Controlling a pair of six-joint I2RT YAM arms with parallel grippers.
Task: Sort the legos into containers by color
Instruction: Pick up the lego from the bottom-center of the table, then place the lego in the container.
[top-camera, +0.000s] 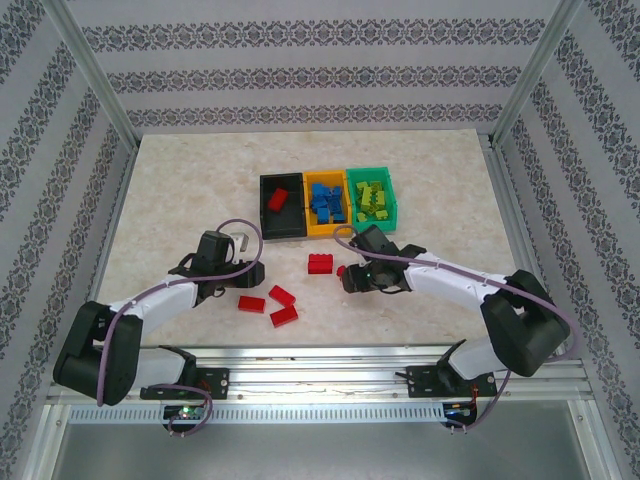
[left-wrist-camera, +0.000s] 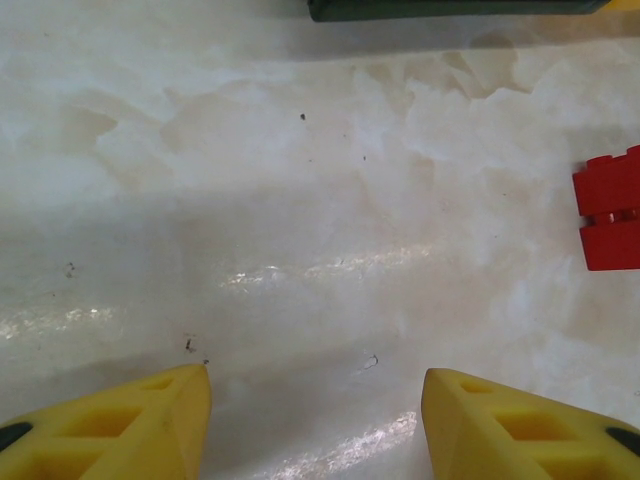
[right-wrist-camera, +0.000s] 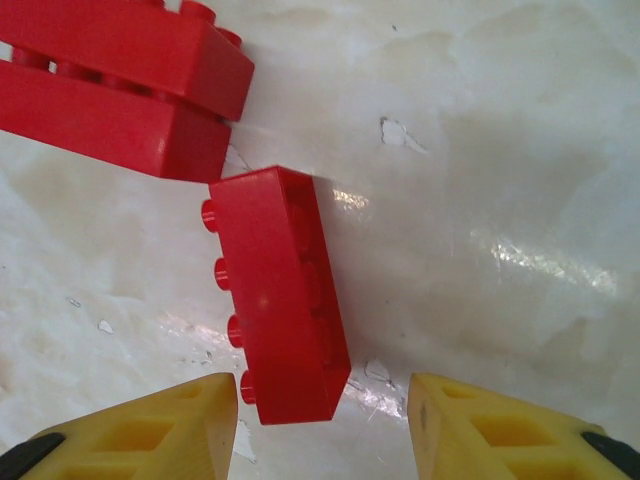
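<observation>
Both pincers stand released over the bench (top-camera: 170, 190). The left pincer (left-wrist-camera: 315, 420) has nothing between its fingers, while the right pincer (right-wrist-camera: 320, 400) straddles the near end of a red brick (right-wrist-camera: 280, 300) lying on its side, unclamped. Farther back, the black bin (top-camera: 287, 224), yellow bin (top-camera: 326, 235) and green bin (top-camera: 375, 225) stand in a row.

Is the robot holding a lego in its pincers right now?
No, nothing is held. The left pincer is open over the table. The right pincer is open around a red lego, not squeezing it.
</observation>
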